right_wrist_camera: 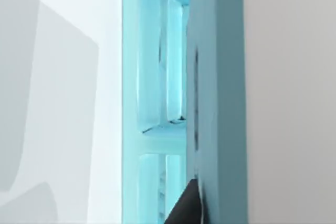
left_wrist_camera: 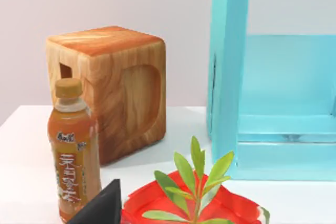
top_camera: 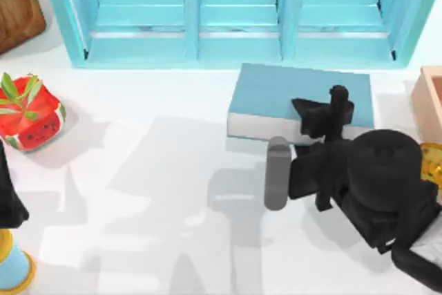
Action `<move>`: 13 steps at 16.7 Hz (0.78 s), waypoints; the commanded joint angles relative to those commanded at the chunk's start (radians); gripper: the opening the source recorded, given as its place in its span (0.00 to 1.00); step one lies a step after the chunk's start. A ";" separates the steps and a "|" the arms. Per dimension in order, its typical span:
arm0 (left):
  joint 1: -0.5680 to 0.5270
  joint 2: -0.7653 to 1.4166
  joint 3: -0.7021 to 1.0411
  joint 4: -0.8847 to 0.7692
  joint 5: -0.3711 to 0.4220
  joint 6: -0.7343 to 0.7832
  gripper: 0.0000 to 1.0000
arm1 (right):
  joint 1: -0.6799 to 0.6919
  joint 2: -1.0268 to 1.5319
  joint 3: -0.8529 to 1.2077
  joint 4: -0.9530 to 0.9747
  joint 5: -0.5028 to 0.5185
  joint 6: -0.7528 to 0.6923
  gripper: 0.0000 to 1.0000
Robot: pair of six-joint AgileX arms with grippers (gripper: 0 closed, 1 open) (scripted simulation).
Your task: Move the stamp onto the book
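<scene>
The teal-blue book (top_camera: 276,94) lies flat in front of the shelf unit, right of the table's middle, its white page edges facing the front. My right gripper (top_camera: 321,110) hovers over the book's right half and covers part of its cover. The stamp is hidden. My left arm (top_camera: 7,202) stays parked at the table's left edge.
A light-blue shelf unit (top_camera: 235,12) spans the back. A wooden box (left_wrist_camera: 113,85) and an orange drink bottle (left_wrist_camera: 73,150) stand at back left. A red watermelon-like pot with green leaves (top_camera: 31,115) sits at left. A pinkish box (top_camera: 429,98) and a gold object (top_camera: 432,160) are at right.
</scene>
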 joint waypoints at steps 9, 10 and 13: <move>0.000 0.000 0.000 0.000 0.000 0.000 1.00 | 0.000 0.030 -0.011 0.037 0.005 0.000 0.00; 0.000 0.000 0.000 0.000 0.000 0.000 1.00 | 0.000 0.049 -0.014 0.061 0.006 -0.001 0.00; 0.000 0.000 0.000 0.000 0.000 0.000 1.00 | 0.002 0.095 -0.025 0.114 0.004 -0.001 0.00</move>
